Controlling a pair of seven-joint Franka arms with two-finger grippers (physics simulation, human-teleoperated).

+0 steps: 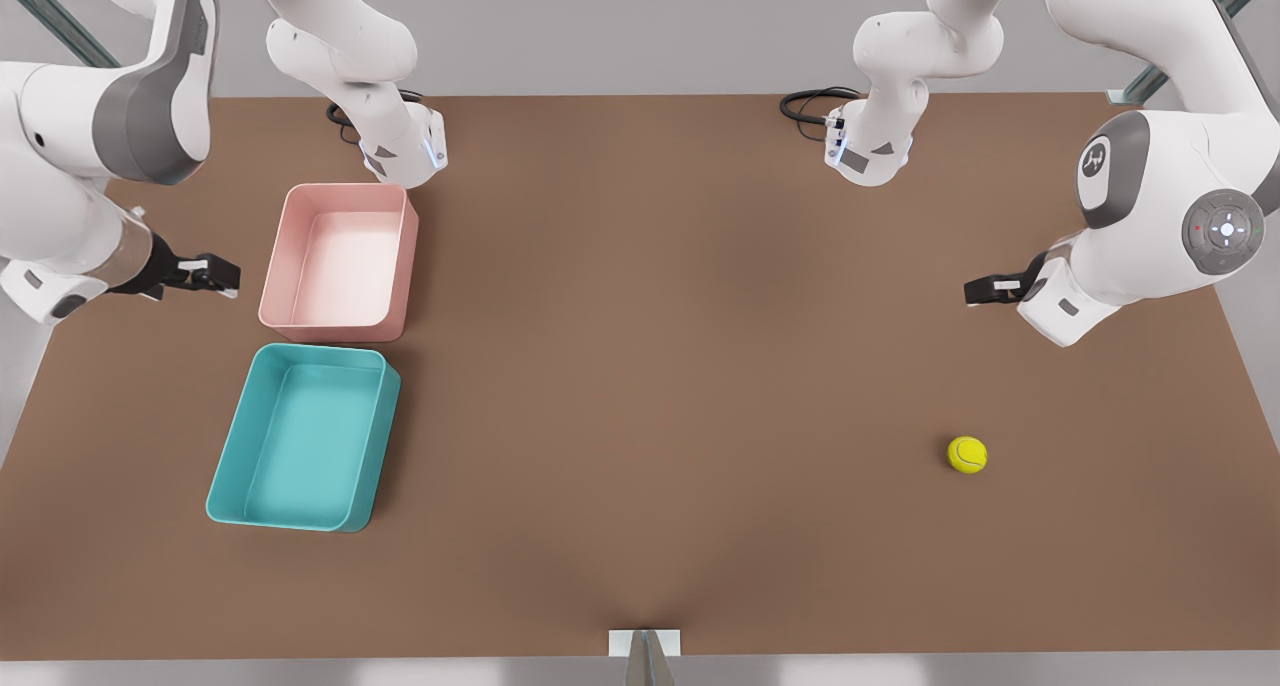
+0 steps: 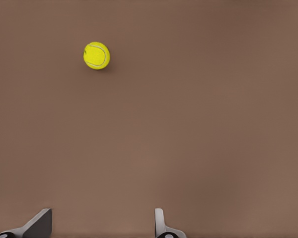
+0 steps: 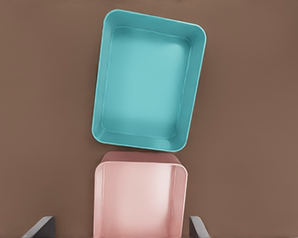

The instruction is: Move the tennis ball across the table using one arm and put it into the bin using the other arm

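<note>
The ball (image 1: 967, 454) sits alone on the table's (image 1: 640, 366) front-view right, far from the bin (image 1: 300, 438), as the left gripper (image 1: 985, 290) and right gripper (image 1: 210, 274) hover spread and empty; light, fuzzy, likely to roll—best pinched across its middle.

the left gripper (image 1: 972, 291), a black two-finger claw on a white jointed franka arm with grey joint covers, hung above the table at the front view's right, pointing toward the middle. in its own wrist view its two dark fingertips (image 2: 39, 224) stood wide apart, nothing between them. the right gripper (image 1: 228, 274), the same black claw on a matching white arm, hung at the front view's left and also pointed inward. its fingertips (image 3: 39, 227) were spread wide in the right wrist view as well, gripping nothing. both arms were bent at the elbow, their forearms reaching in from the sides, their white bases mounted at the far edge.
</note>
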